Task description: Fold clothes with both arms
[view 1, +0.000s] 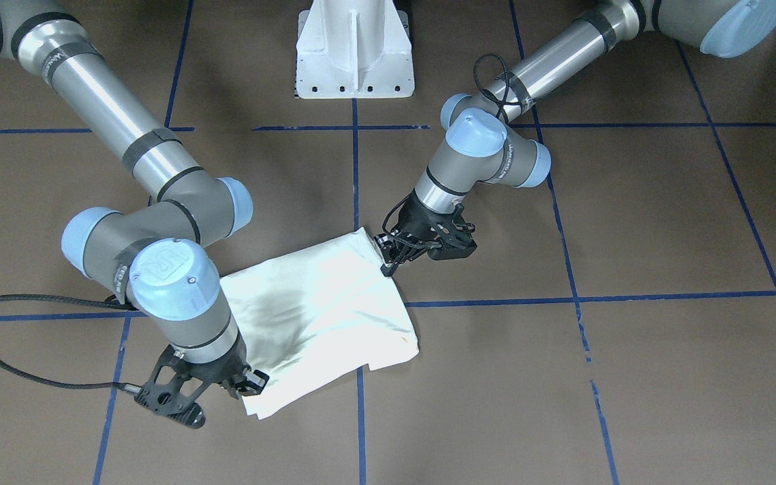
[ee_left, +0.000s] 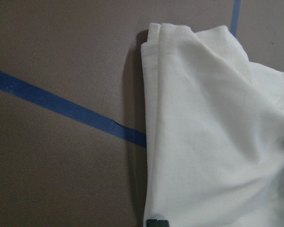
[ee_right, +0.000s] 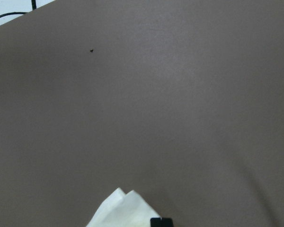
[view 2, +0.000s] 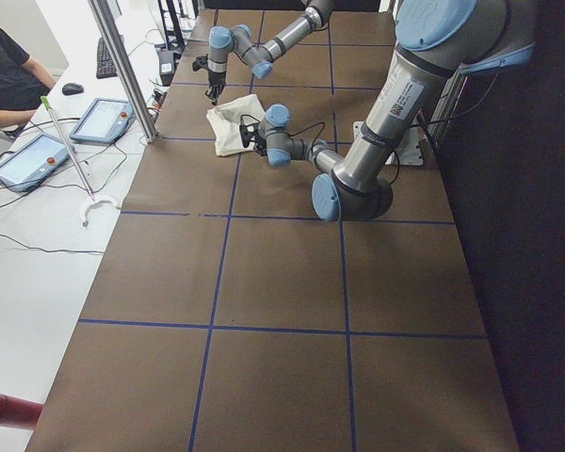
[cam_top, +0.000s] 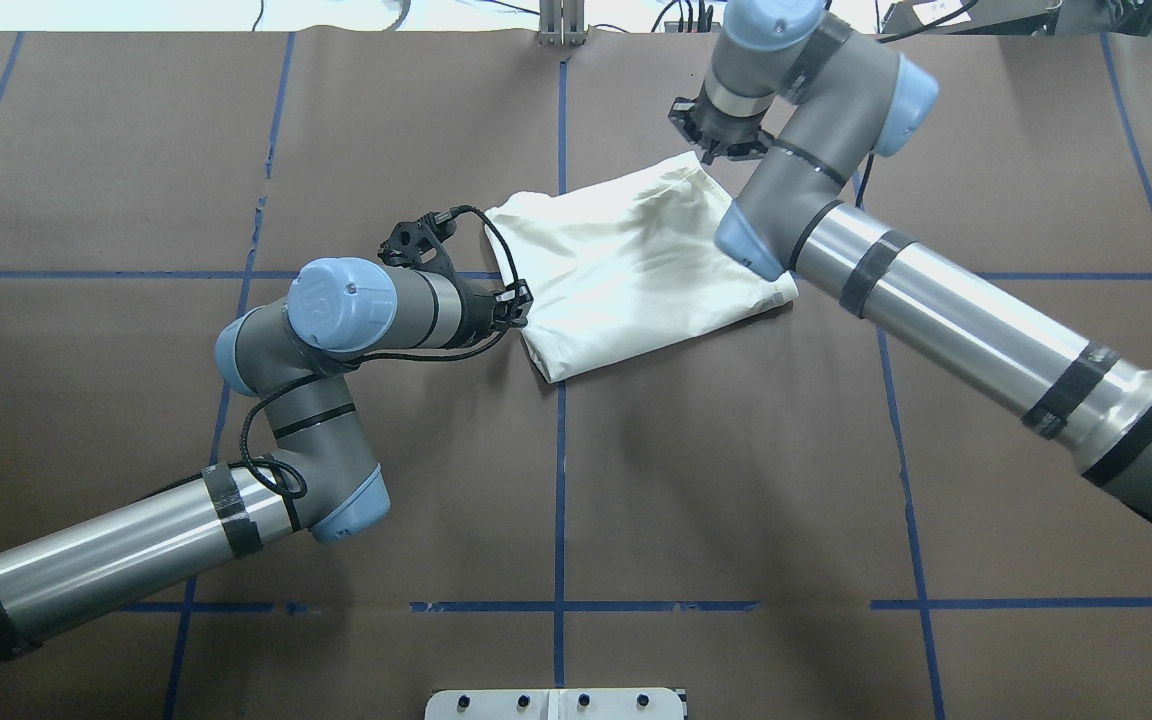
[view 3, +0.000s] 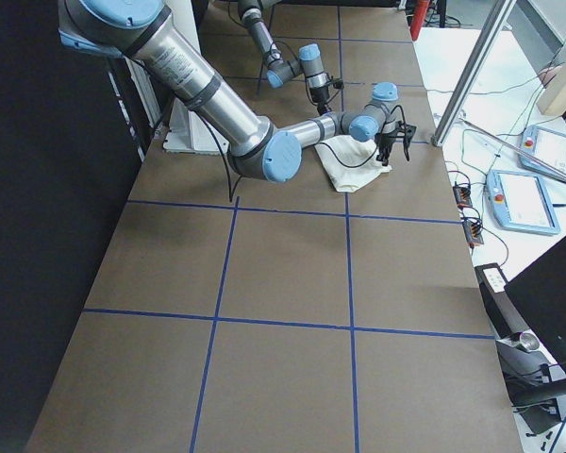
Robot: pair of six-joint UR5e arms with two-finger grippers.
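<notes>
The cream-white T-shirt (view 1: pixel 320 316) lies folded into a rough rectangle on the brown table, plain side up. The cat print is hidden; only a soft shadow lies on the cloth. My left gripper (view 1: pixel 388 268) sits low at the shirt's corner nearest the robot's base, shut on the cloth's edge. Its fingertip (ee_left: pixel 156 222) rests on the folded edge (ee_left: pixel 189 142). My right gripper (view 1: pixel 248 389) is at the opposite, far corner, shut on it. Its fingertip (ee_right: pixel 161 221) is beside that corner (ee_right: pixel 120 210).
The white pedestal base (view 1: pixel 354 50) stands at the table's robot side. Blue tape lines (view 1: pixel 583 296) grid the brown table. Past the far edge, tablets (view 2: pixel 108 118), a metal post (view 2: pixel 122 66) and a seated person (view 2: pixel 0 66) show.
</notes>
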